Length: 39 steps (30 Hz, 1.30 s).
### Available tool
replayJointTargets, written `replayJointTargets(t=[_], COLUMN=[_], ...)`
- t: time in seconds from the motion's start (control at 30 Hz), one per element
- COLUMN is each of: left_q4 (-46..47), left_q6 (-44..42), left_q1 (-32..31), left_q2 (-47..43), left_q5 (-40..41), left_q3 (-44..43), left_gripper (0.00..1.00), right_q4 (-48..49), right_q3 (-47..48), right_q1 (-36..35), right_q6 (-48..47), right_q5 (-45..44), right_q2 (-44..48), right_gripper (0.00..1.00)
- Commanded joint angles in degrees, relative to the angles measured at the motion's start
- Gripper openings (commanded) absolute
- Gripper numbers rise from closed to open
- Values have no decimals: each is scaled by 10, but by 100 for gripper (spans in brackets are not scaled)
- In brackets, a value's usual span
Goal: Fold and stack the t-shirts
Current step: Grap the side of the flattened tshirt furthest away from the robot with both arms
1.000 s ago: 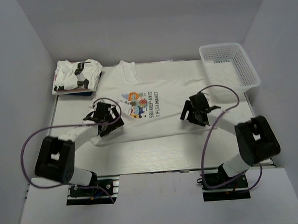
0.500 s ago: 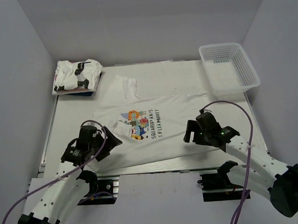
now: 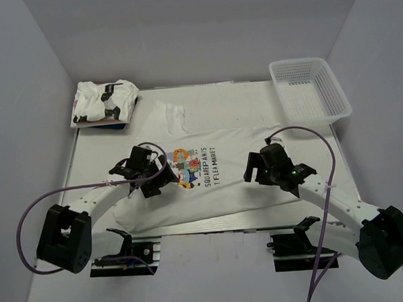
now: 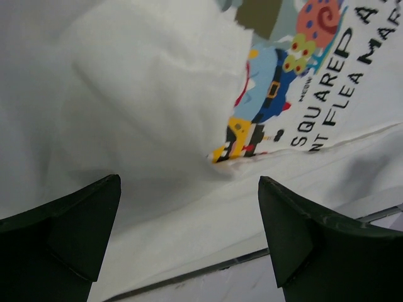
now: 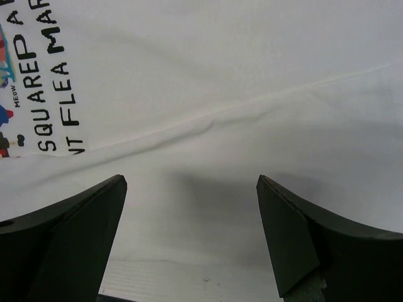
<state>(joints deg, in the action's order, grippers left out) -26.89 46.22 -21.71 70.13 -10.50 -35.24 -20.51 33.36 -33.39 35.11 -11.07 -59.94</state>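
A white t-shirt (image 3: pixel 223 170) with a colourful cartoon print and dark lettering lies spread on the table, partly folded, one sleeve (image 3: pixel 169 115) reaching toward the back. My left gripper (image 3: pixel 149 175) is open just over its left part, by the print; the cloth (image 4: pixel 145 126) fills the left wrist view. My right gripper (image 3: pixel 256 167) is open over the shirt's right part, with nothing between the fingers (image 5: pixel 82 233); the cloth (image 5: pixel 220 94) shows there too. A folded white t-shirt (image 3: pixel 104 102) with black marks lies at the back left.
A white plastic mesh basket (image 3: pixel 310 91) stands at the back right. The folded shirt rests on a dark blue pad (image 3: pixel 105 126). The table's front edge (image 3: pixel 212 225) runs just below the spread shirt. White walls close in the sides and back.
The shirt was pulled toward the front edge and its left sleeve folded over. Both arms drew back toward me, then came forward a little; both grippers now hover open over the shirt.
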Motion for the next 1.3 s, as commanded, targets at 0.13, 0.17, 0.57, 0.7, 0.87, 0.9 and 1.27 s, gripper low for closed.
replayJointTargets(t=[0.13,0.17,0.57,0.7,0.87,0.9,1.27], left_q4=[99,108,60,24,-26,-45,-198], left_q6=[-14,-14,-97,-111,-111,-111,-161], left_q1=[-25,-25,-37,-37,-18,-8,77], left_q2=[93,102,231,237,272,293,691], left_q5=[10,10,79,129,272,280,275], left_q3=[-70,-89,-249,-302,-433,-466,-1003], left_gripper=[100,100,100,100,100,100,100], right_q4=[28,30,46,60,58,24,58], right_q3=[26,23,17,32,129,168,306], right_q1=[3,4,5,4,3,4,34], right_q6=[-7,-7,0,3,6,7,-21], right_q5=[-32,-32,-36,-69,-182,-194,-230], right_q2=[-6,-4,-6,-11,-86,-137,-273], right_gripper=[90,90,90,90,90,90,90])
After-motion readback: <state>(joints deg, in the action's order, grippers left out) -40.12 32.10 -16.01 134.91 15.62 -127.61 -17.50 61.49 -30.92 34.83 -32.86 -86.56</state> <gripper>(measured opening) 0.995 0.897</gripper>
